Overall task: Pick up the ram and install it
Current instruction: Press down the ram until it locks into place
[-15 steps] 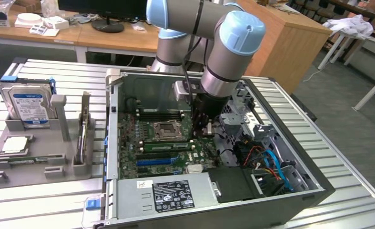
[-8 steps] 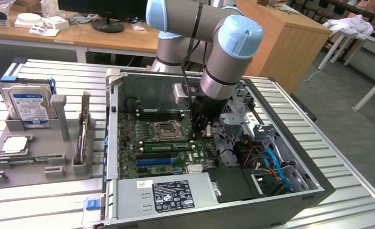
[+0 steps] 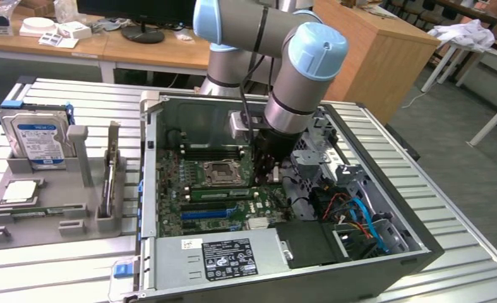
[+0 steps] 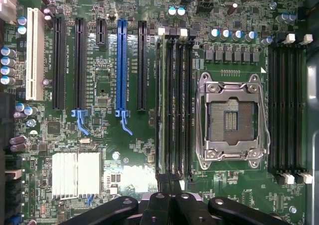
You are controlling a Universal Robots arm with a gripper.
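Note:
The ram (image 3: 218,193) is a narrow green stick standing on edge in a memory slot beside the CPU socket (image 3: 218,172), inside the open computer case. From the wrist it shows as a thin pale edge (image 4: 161,100) in the slot row furthest from the socket (image 4: 230,118). My gripper (image 3: 263,173) reaches down into the case at one end of that stick. Its dark fingers are shut together (image 4: 168,182) right over the slot's near end. Whether the tips touch the ram cannot be told.
The green motherboard (image 4: 99,135) has empty black and blue card slots and a second bank of memory slots (image 4: 286,105). In the case sit a power supply (image 3: 223,259) and loose cables (image 3: 358,214). A grey fixture (image 3: 50,227) on the exterior view's left holds a hard drive (image 3: 39,136).

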